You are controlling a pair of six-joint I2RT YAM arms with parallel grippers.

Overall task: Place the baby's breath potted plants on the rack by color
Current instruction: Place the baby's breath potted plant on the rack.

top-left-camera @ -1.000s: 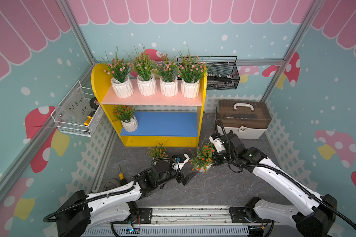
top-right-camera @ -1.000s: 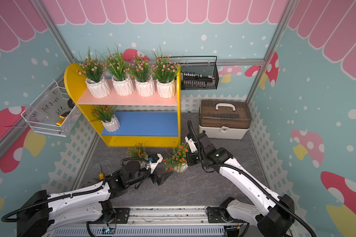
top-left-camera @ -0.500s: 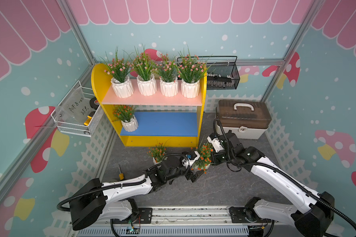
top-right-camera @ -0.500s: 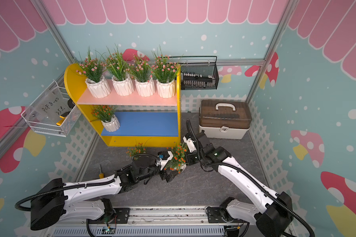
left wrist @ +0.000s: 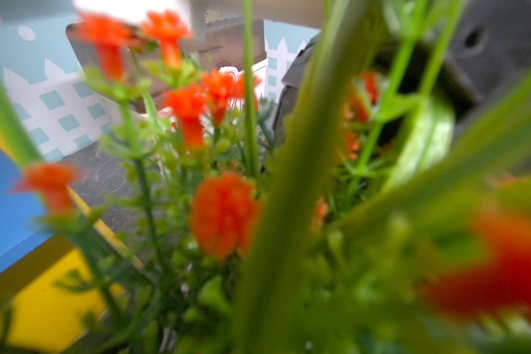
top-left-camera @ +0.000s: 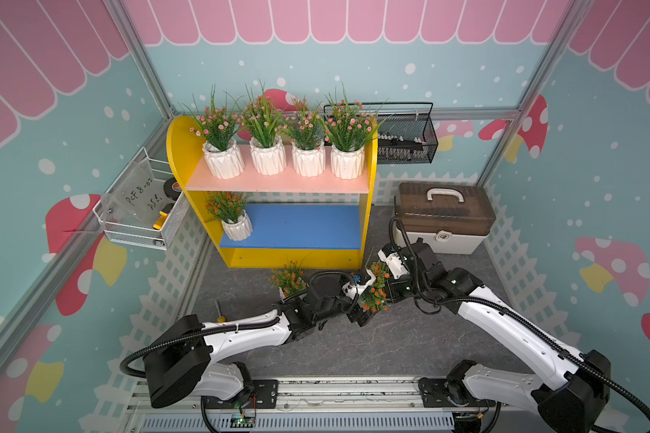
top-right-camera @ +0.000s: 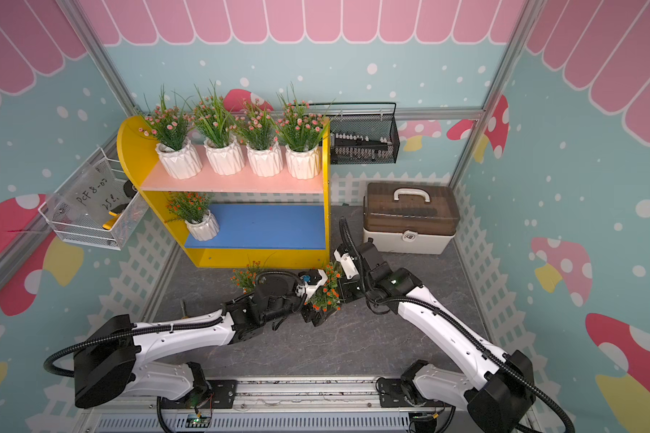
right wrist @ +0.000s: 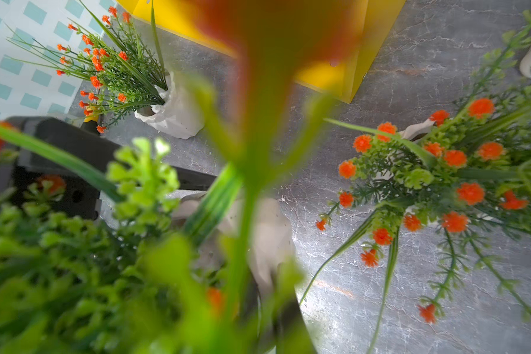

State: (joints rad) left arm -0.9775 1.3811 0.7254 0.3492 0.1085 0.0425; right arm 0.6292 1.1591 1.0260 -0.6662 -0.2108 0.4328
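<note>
The rack (top-left-camera: 176, 150) is yellow with pink and blue boards (top-left-camera: 278, 183); white pots (top-left-camera: 308, 165) carry pink or orange-red blossoms (top-left-camera: 348, 120)

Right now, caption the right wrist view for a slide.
Orange-red plant up close; two others on the floor by the rack.

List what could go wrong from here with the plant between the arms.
Both claws crowd one orange plant: the left claw straddles it, the right claw is shut in its sprigs. Opposing pulls could tip it. The left arm lies beside another orange plant and may knock it.
</note>
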